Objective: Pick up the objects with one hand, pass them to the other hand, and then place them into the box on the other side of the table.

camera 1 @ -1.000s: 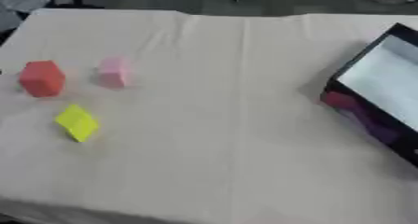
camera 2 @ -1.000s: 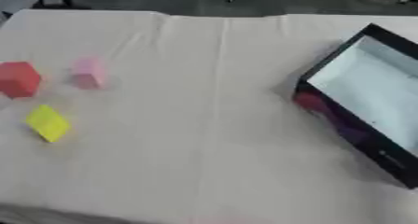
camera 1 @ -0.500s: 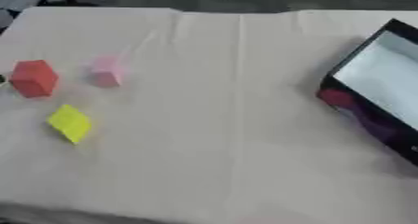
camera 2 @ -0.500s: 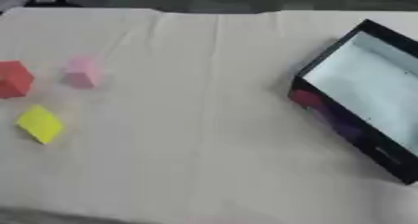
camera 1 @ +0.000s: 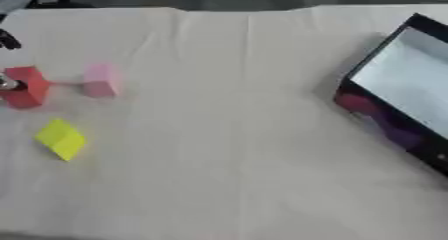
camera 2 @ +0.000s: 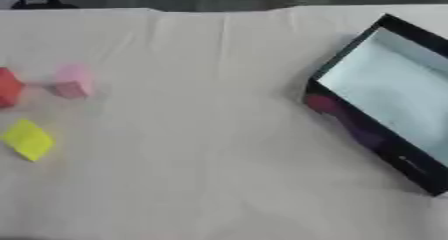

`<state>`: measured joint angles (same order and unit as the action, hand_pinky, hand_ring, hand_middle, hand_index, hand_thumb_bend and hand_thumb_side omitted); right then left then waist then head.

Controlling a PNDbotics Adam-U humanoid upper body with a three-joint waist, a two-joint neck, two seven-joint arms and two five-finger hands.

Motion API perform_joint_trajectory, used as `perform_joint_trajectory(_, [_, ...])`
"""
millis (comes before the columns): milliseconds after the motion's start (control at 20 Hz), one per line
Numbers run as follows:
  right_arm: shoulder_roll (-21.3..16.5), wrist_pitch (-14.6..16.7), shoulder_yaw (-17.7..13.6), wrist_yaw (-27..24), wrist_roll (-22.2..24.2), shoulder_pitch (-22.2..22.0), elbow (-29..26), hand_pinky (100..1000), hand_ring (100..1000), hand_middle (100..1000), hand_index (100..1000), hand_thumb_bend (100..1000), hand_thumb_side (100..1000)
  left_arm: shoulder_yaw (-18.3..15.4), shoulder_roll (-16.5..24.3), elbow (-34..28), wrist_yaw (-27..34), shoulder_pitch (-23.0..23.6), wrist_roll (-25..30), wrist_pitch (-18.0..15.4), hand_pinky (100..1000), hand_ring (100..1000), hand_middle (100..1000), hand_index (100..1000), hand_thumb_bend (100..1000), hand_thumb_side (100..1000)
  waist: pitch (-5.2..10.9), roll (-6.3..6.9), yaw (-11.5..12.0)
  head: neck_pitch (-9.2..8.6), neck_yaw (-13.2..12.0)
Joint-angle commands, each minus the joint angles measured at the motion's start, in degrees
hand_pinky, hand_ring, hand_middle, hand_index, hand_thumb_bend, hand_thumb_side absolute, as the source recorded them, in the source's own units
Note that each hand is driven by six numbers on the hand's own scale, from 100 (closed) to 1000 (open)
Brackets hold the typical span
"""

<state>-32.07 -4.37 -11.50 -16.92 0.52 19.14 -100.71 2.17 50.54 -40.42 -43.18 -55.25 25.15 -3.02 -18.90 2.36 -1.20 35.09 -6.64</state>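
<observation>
Near the red block (camera 1: 26, 86), robot hand (camera 1: 9, 84) fingertip

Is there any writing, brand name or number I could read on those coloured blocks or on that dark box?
None can be read.
Box: a pale mark on its dark outer wall, too blurred to read.
Red block, pink block, yellow block: plain faces, no text visible.

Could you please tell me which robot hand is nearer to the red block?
Left. Only a bit of the left robot hand shows, at the view's left edge right by the red block; the right robot hand is not in view.
</observation>
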Motion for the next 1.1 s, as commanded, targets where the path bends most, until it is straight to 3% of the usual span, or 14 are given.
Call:
perform_joint_trajectory(50, [-1.44, 0.05, -0.43, 0.37, 0.05, 0.34, -0.97, 928, 1000, 919, 1000, 100, 802, -1.38, 1.36, 0.29, -3.06, -1.17, 0.64, -0.28, 938, 899, 782, 812, 584, 100, 0.08, 0.64, -0.10, -0.68, -0.12])
perform_joint_trajectory(250, [-1.34, -0.07, -0.55, 0.57, -0.05, -0.18, -0.83, 928, 1000, 918, 1000, 100, 805, -4.29, 0.45, -0.18, -6.34, -2.05, 2.49, -2.36, 929, 885, 771, 810, 596, 100, 0.32, 0.59, 0.36, -0.18, 0.43])
perform_joint_trajectory(450, [-1.50, -0.08, -0.61, 0.70, -0.07, -0.90, -0.68, 928, 1000, 917, 1000, 100, 803, -6.40, 1.25, -1.17, -5.02, -2.95, 4.77, -4.80, 928, 881, 768, 790, 599, 100, 1.08, 0.51, 1.03, 0.56, 1.03])
perform_joint_trajectory(900, [-1.79, -0.03, -0.62, 0.78, 0.00, -1.39, -0.52, 928, 1000, 916, 1000, 100, 803, -5.97, 3.33, 0.63, -2.78, -2.35, 12.06, -5.39, 937, 888, 781, 809, 618, 100, 1.60, 0.73, 1.32, 0.95, 1.37])
perform_joint_trajectory(1100, [-1.67, 0.02, -0.55, 0.79, 0.12, -1.23, -0.56, 928, 1000, 912, 1000, 100, 804, -5.30, 4.33, -0.16, -4.94, -1.45, 13.83, -3.16, 944, 900, 791, 818, 618, 100, 1.27, 0.64, 0.87, 0.47, 0.91])
